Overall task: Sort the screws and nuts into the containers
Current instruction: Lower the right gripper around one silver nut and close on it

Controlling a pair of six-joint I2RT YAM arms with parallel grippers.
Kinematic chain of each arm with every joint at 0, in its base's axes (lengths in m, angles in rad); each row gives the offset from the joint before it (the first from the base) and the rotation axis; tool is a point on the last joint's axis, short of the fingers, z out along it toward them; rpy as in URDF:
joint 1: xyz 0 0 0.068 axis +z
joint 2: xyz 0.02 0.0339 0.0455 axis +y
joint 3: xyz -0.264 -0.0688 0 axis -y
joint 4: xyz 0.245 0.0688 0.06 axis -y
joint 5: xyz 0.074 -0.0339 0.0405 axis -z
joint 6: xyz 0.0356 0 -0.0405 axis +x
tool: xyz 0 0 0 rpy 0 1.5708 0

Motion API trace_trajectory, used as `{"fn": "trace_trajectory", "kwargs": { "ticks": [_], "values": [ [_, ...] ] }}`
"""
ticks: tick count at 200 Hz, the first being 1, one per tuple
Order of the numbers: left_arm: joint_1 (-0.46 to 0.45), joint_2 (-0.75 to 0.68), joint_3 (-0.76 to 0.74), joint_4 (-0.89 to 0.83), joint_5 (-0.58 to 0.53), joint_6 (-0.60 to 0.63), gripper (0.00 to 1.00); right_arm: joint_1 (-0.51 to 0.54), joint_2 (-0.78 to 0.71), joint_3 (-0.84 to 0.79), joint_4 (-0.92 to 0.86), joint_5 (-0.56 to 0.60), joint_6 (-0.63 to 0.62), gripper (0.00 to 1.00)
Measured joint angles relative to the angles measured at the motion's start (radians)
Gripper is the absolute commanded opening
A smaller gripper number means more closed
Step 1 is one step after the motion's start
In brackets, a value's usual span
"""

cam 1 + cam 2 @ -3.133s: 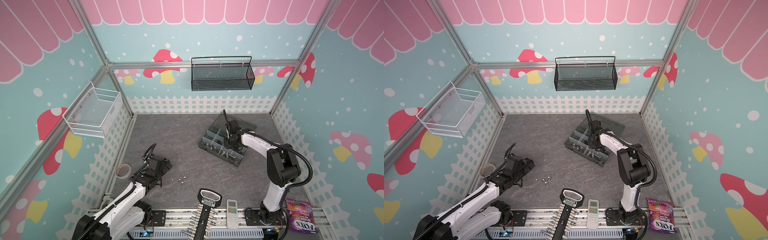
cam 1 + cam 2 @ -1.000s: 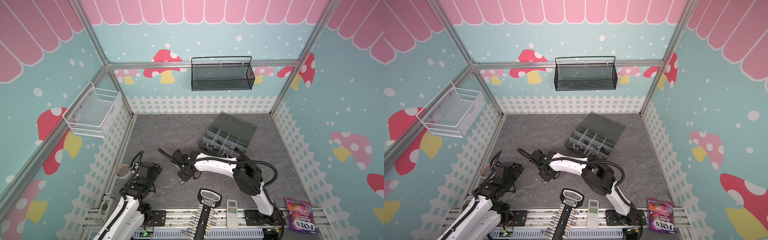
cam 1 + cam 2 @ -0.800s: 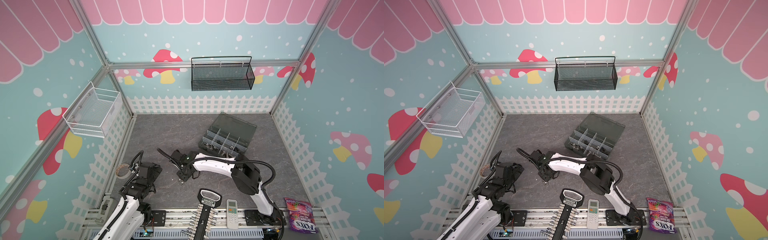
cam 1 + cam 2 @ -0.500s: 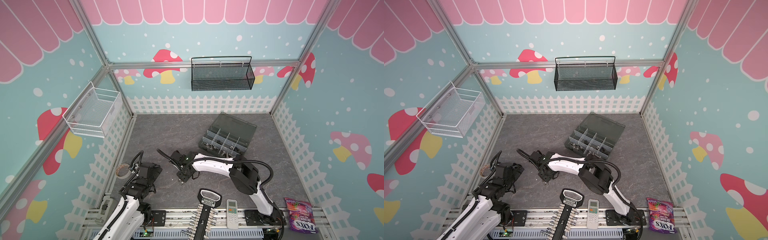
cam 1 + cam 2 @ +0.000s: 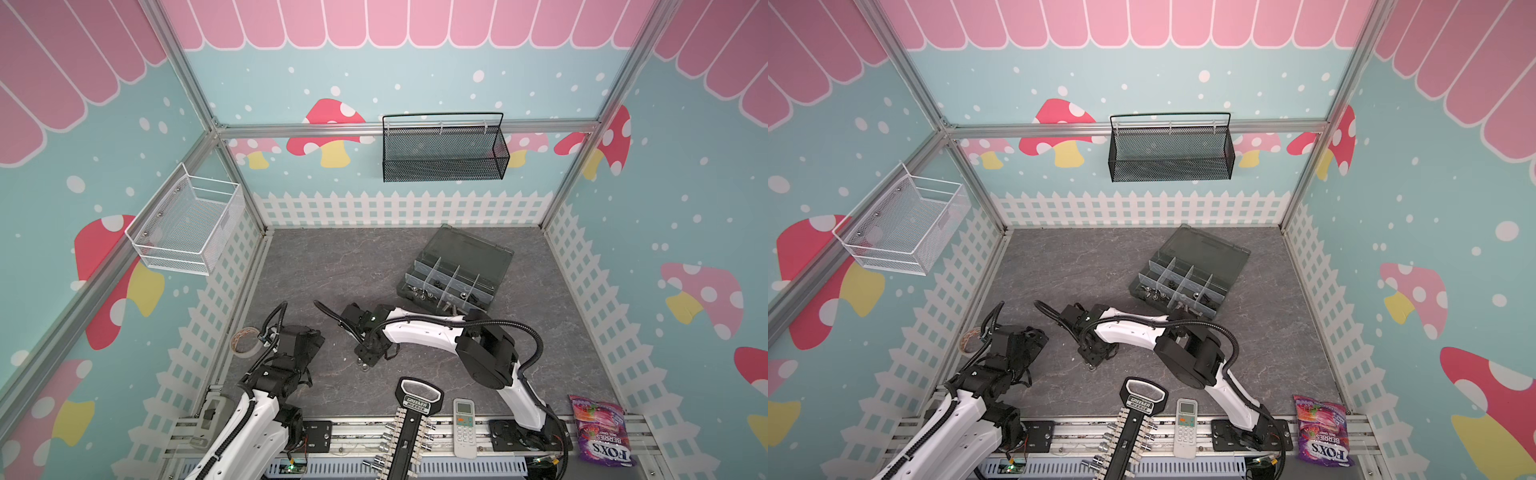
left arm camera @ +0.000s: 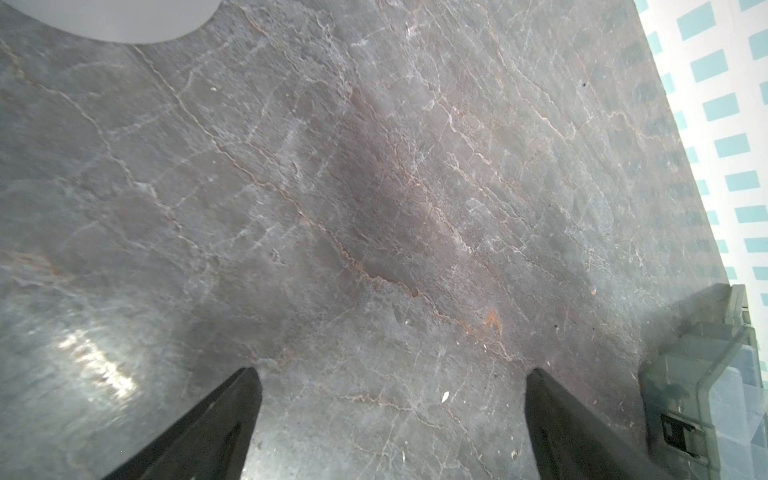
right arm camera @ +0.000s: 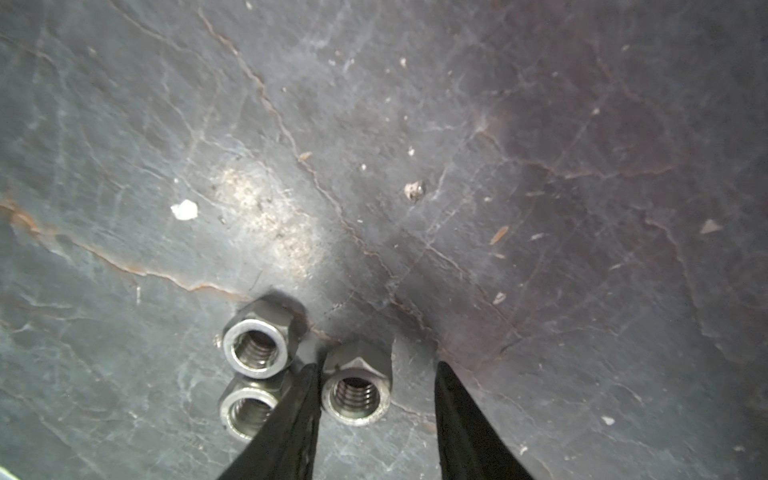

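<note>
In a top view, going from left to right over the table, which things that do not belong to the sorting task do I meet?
tape roll → socket rack → remote control → candy bag

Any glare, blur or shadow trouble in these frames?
Left wrist: glare patch on the table, texture slightly soft. Right wrist: nuts sharp, hand slightly blurred, table partly shadowed. Both top views: evenly lit, sharp.
</note>
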State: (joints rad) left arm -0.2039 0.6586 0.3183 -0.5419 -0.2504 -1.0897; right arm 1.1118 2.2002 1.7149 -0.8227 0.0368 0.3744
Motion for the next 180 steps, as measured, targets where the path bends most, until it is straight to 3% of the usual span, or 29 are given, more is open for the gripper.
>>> {"fn": "trace_trajectory", "kwargs": {
  "ticks": [75,130,180],
  "values": [
    [0.002,0.018,0.000,0.011,0.009,0.000,1.00,0.000,0.002,-0.012,0.007,-0.011,-0.004,0.37],
    [0.004,0.021,0.000,0.016,0.012,0.000,1.00,0.000,0.002,-0.012,0.011,-0.016,-0.010,0.22],
    [0.007,0.021,0.000,0.016,0.015,0.000,1.00,-0.006,-0.003,-0.019,0.017,-0.020,-0.008,0.16]
  ]
}}
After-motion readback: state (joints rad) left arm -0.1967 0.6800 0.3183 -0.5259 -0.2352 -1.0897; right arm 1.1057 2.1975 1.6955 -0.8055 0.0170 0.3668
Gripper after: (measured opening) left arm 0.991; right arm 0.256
